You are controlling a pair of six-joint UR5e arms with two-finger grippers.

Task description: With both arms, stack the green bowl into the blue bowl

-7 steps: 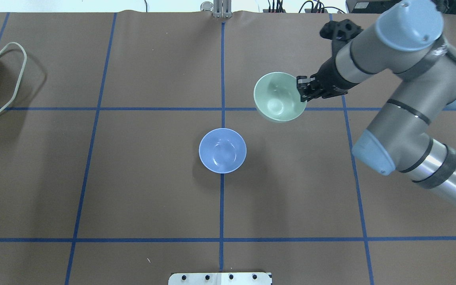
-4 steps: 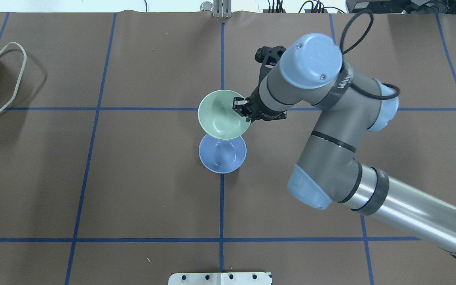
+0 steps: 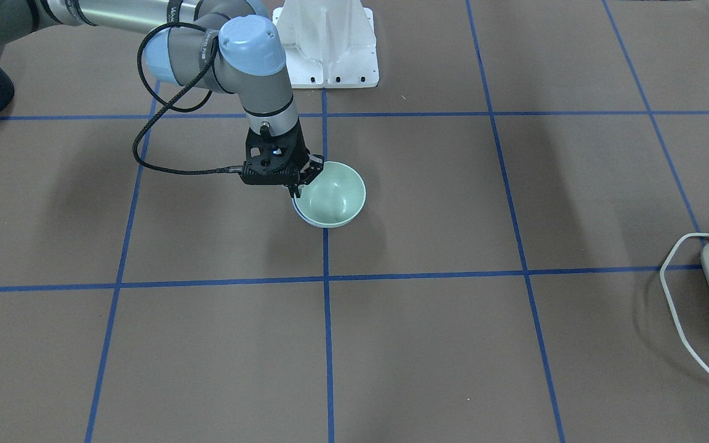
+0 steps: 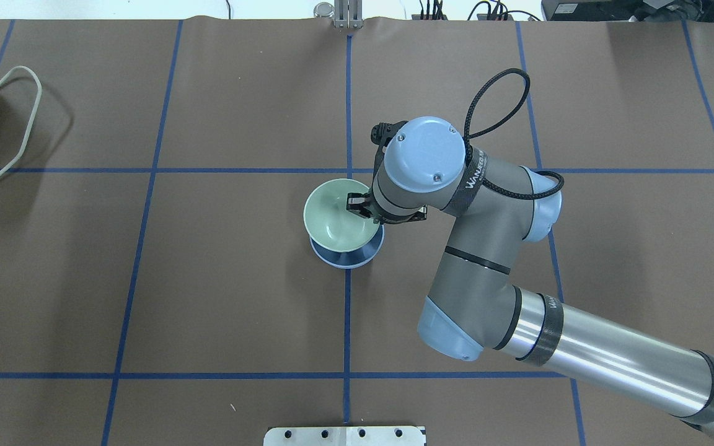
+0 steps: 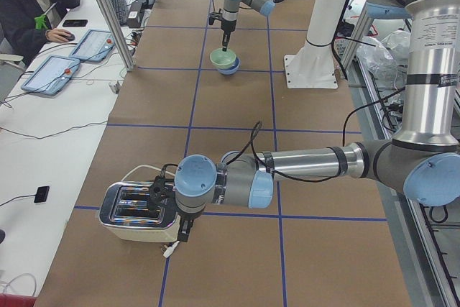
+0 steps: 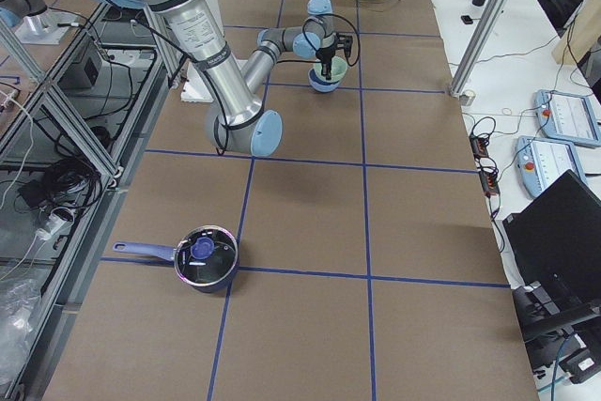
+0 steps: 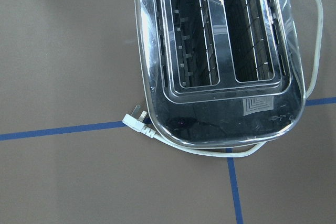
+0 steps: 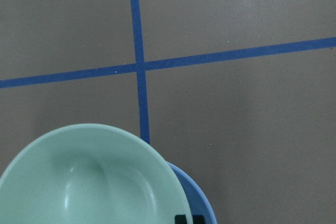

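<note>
The right arm (image 4: 487, 204) has swung in from the far right to the middle of the table (image 4: 208, 297). Its end effector (image 4: 356, 205) pinches the rim of the green bowl (image 4: 332, 223), which now covers most of the blue bowl (image 4: 348, 260). At the table's left end, the left end effector (image 5: 185, 231) hangs beside a toaster (image 5: 136, 210); I cannot tell how far open it is.

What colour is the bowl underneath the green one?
Periwinkle blue. The blue bowl peeks out under the green bowl, clearest in the overhead exterior view.
</note>
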